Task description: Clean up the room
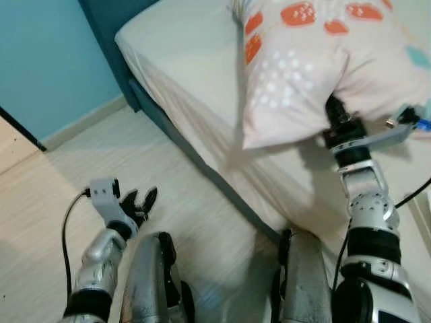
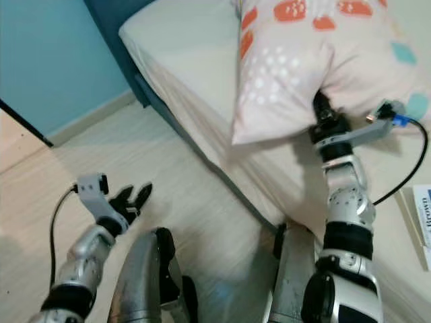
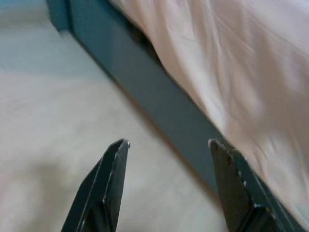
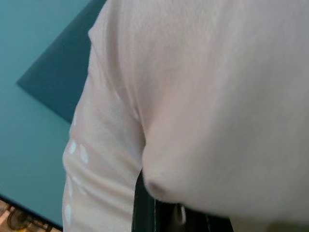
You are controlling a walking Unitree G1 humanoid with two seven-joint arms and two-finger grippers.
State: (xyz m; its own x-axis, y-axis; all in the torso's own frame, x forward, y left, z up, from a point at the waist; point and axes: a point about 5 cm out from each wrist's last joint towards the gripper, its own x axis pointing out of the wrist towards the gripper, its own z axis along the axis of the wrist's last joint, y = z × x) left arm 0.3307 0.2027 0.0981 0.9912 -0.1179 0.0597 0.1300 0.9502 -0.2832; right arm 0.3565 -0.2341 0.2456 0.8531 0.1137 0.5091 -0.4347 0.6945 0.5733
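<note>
Nearest the camera, the robot's two silver legs stand on the pale wood-look floor beside the bed.

The left end effector hangs low over the floor on the robot's left, well apart from the bed; its two black fingers stand spread apart with nothing between them, and in the left wrist view they frame bare floor and the dark teal bed frame.

On the right, the right arm is raised from the bed's edge, and the right end effector is pressed up into the lower edge of a pillow. The fabric bunches over the finger tips, so the grip appears closed on the pillow, which is lifted above the mattress. The pillow is pale pink with orange patches, white dots and a teal spot. In the right wrist view its fabric bulges directly over the dark fingers.

A black cable runs from the right wrist across the sheet. A printed paper lies at the right margin.

Beyond, the cream mattress sits on the dark teal frame, against a light blue wall with a pale skirting board.
</note>
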